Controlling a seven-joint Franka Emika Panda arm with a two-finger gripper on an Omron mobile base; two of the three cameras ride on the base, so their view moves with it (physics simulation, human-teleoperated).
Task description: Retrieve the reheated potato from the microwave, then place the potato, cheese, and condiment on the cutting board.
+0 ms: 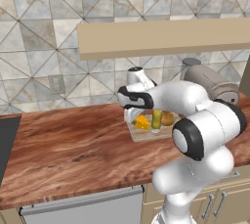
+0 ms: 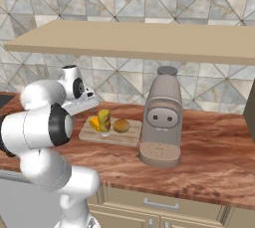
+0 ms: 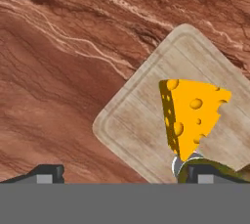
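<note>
Potato [image 2: 121, 125], cheese [image 3: 191, 115] & condiment [image 2: 104, 121] all sit on cutting board [image 3: 141, 135], condiment still to be picked up. End effector [image 3: 122, 173] hovers above, jaws apart, empty, prob. about to grasp.

The cheese [image 3: 193, 115] is bright yellow-orange with darker round holes, and the cutting board [image 3: 141, 130] under it is pale tan with faint plank lines. The table [image 1: 73, 145] is reddish-brown, streaked with lighter veins. Beyond the gripper, the condiment [image 2: 104, 121] shows translucent yellow, the potato [image 2: 121, 125] golden-brown, and the coffee machine [image 2: 162, 122] grey-beige.
</note>
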